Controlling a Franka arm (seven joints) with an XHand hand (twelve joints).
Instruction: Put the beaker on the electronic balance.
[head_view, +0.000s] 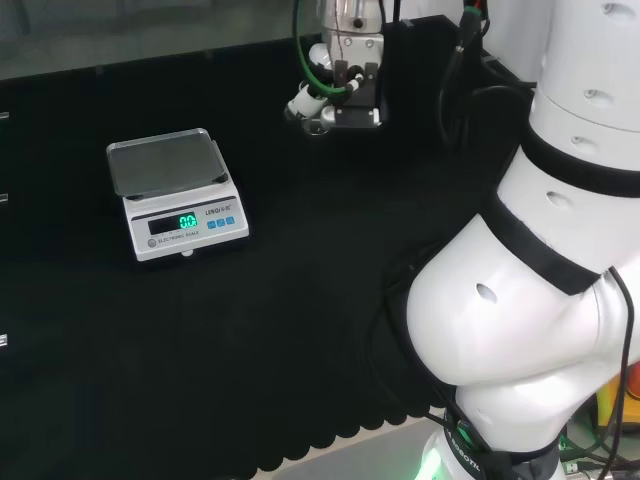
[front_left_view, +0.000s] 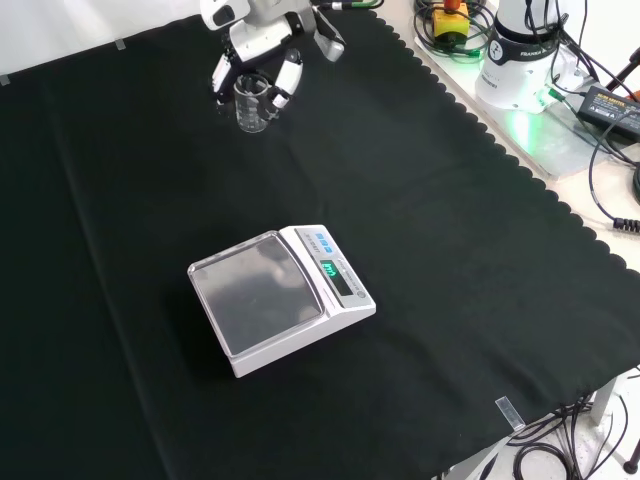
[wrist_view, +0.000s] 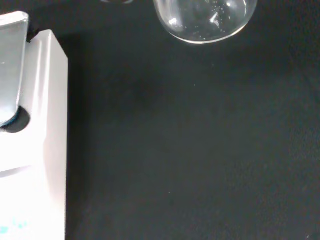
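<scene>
Hand (front_left_view: 262, 40) curling fingers round clear beaker (front_left_view: 251, 105) at far end of black cloth (front_left_view: 450, 230), front view. Beaker hanging well above cloth, probably for carrying. Electronic balance (front_left_view: 280, 297) sitting mid-cloth, well apart, pan bare and waiting for beaker.

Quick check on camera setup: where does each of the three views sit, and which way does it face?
Head view: behind and above the arm's base, looking over the white arm links at the cloth, the balance and the hand.
Front view: opposite the arm, looking down on the cloth; the hand enters from the top, around the beaker, and the arm's base stands top right.
Wrist view: at the wrist, looking past the palm; beaker and balance close up.
Shared: all three views show the balance; front and wrist both show the beaker.
</scene>
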